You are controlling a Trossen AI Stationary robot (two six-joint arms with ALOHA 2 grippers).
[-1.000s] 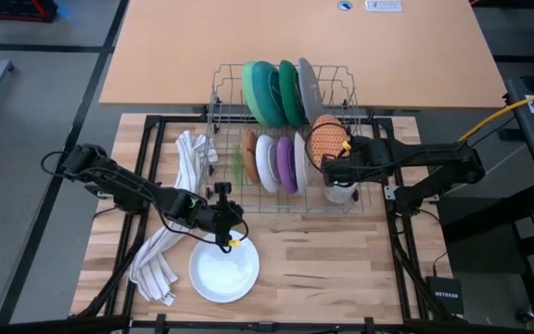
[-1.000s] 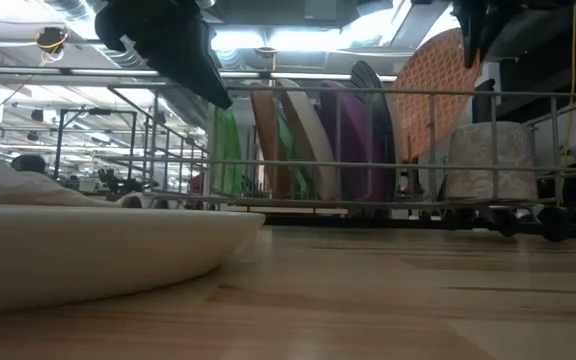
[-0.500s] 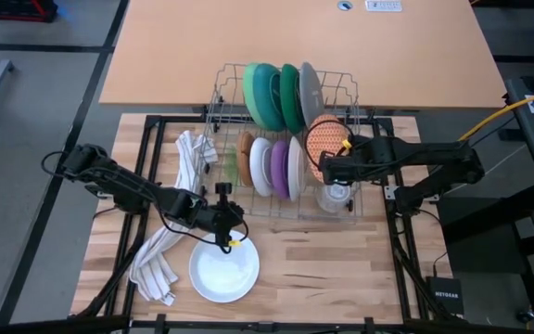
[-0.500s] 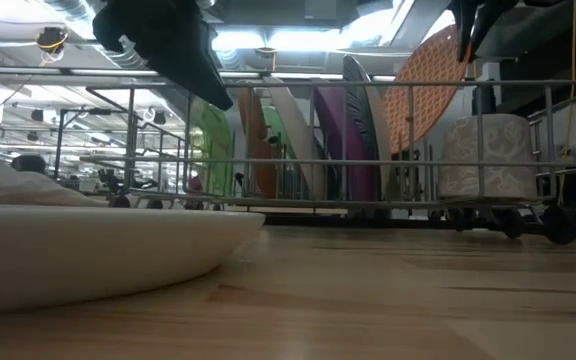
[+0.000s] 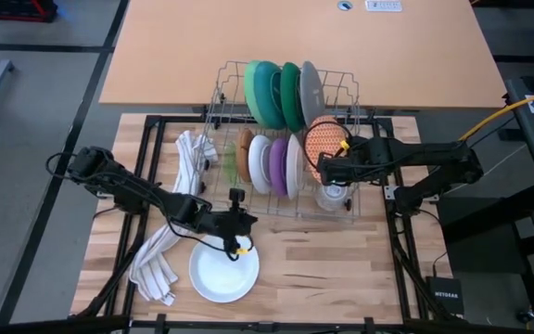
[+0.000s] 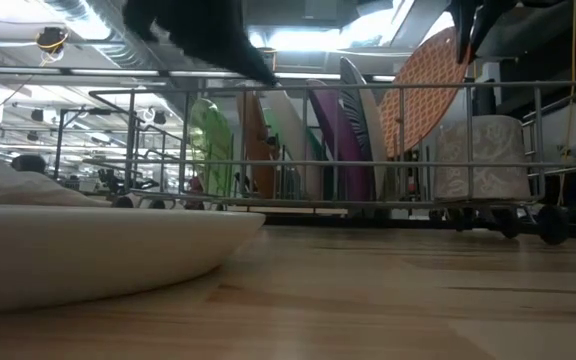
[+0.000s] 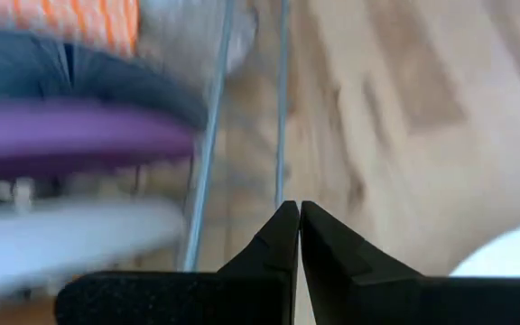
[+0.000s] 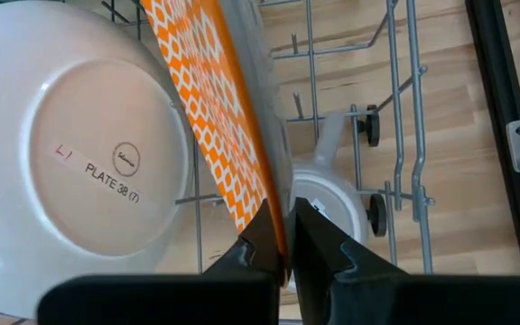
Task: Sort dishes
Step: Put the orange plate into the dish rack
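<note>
The right gripper (image 8: pixel 285 236) is pinched on the rim of the orange patterned plate (image 5: pixel 323 141), which stands on edge in the wire dish rack (image 5: pixel 219 102) beside the white plate (image 8: pixel 70 153), purple plate (image 5: pixel 280 165) and green bowls (image 5: pixel 265 91). The left gripper (image 7: pixel 292 217), fingers closed and empty, hovers just in front of the rack, above the white plate (image 5: pixel 222 274) on the table (image 5: pixel 341 260).

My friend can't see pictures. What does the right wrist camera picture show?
The right gripper is shut on the rim of an orange patterned plate standing in a wire dish rack. Beside it stands a white plate whose underside reads "PLATE 38", with the wooden table below.
</note>
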